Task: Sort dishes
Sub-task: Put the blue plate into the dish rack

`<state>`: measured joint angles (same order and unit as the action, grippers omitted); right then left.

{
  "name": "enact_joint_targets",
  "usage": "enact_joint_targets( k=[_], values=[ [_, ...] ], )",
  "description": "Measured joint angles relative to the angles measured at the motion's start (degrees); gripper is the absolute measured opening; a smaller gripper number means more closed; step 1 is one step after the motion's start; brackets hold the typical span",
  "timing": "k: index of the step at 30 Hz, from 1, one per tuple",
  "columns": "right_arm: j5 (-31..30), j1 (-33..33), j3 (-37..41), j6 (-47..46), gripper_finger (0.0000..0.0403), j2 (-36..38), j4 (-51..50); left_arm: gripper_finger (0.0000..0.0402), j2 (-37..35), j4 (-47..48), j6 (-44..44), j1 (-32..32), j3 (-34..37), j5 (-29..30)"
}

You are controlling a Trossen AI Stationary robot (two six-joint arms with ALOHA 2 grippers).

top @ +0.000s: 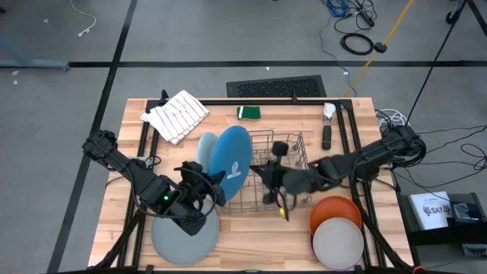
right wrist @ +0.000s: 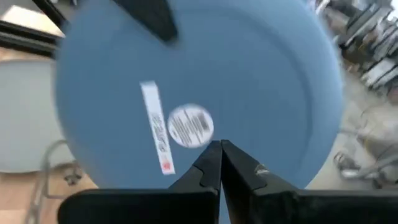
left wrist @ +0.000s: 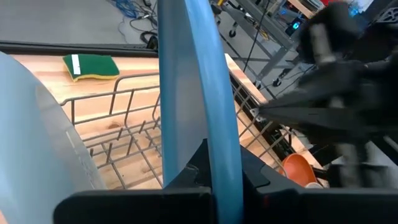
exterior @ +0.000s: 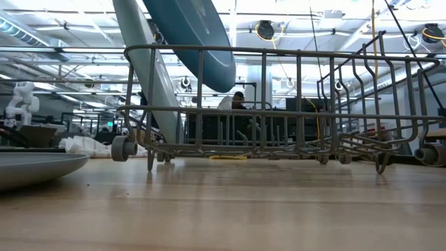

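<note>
Blue plate stands on edge at the wire rack's left end, pinched by our left gripper for slotting; our right gripper, pressed together, moves nearby.

The grey wire dish rack stood near the middle of the wooden table. At its left end a darker blue round plastic plate stood on edge, with a light blue round plastic plate upright just behind it. A grey round plastic plate lay flat at the front left. At the front right an off-white round plate lay on an orange round plate. A white striped cloth lay at the back left, a green sponge behind the rack.
</note>
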<state>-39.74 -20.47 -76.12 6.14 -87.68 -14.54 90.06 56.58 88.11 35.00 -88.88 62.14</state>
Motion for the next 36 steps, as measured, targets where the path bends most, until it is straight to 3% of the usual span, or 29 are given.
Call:
enact_joint_targets(
  k=[6, 11, 24, 36],
  values=[
    [3.5, 7.4, 3.9, -3.3, 0.0000, -0.2, 1.1, 0.0017, 0.0, 0.0, -0.5, 0.0, 0.0, 1.2],
    [11.6, 12.4, 7.6, -3.7, 0.0000, -0.3, 7.6, 0.0018, 0.0, 0.0, -0.5, 0.2, 0.0, 1.4],
    [19.1, 16.7, 9.6, -1.4, 0.0000, -4.1, 15.2, 0.0020, 0.0, 0.0, -0.5, 0.7, 0.1, 3.3],
    [20.8, 17.7, 9.6, -1.6, 0.0000, -5.9, 17.3, 0.0020, 0.0, -0.1, -0.3, 1.0, 0.1, 3.9]
  ],
)
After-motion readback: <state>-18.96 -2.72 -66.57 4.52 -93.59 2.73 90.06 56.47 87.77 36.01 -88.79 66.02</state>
